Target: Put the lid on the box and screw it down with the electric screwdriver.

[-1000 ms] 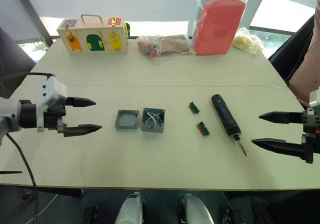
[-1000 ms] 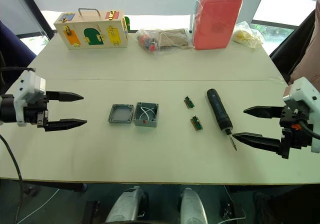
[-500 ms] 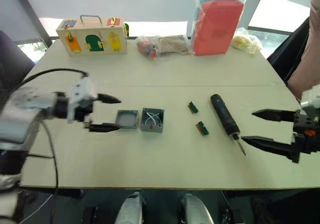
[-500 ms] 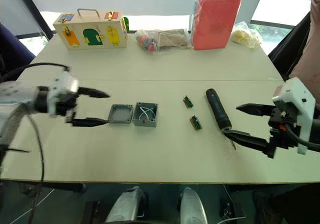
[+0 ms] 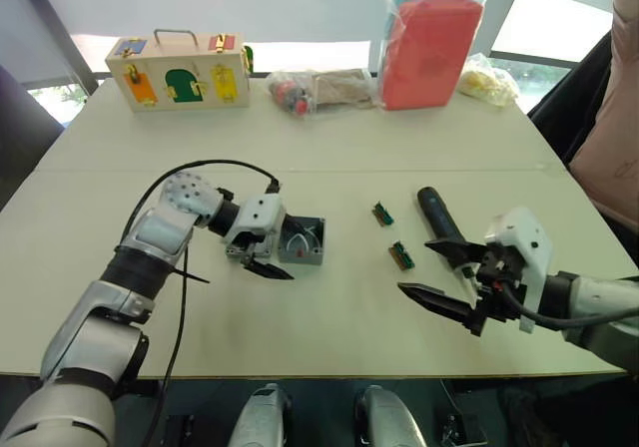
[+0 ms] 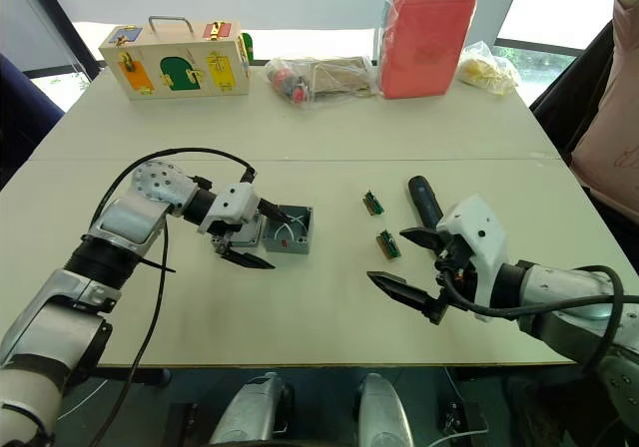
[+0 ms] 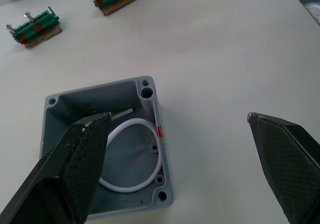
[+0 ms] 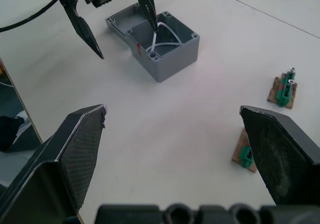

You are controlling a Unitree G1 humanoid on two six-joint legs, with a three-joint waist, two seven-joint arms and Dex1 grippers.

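So on the big pale desk (image 5: 329, 138) the left arm reaches in from the robot's left, elbow bent, with the left gripper (image 6: 252, 235) right over the small grey stuff mid-desk. Its fingers (image 7: 75, 169) are spread wide and holding nothing; one tip hangs over the hollow of the box (image 7: 107, 149), the other is out over bare desk in front of the box. The right arm lies low across the right side of the desk, and the right gripper (image 5: 439, 275) points toward the middle, fingers wide apart and empty too. The electric screwdriver (image 6: 421, 198) lies flat just behind that gripper, partly hidden by it. The box sits open with white wire curled inside, and the lid (image 8: 119, 23) lies right beside it on its left, mostly covered by the left gripper. Two little green connector strips (image 7: 32, 29) sit between the box and the screwdriver.
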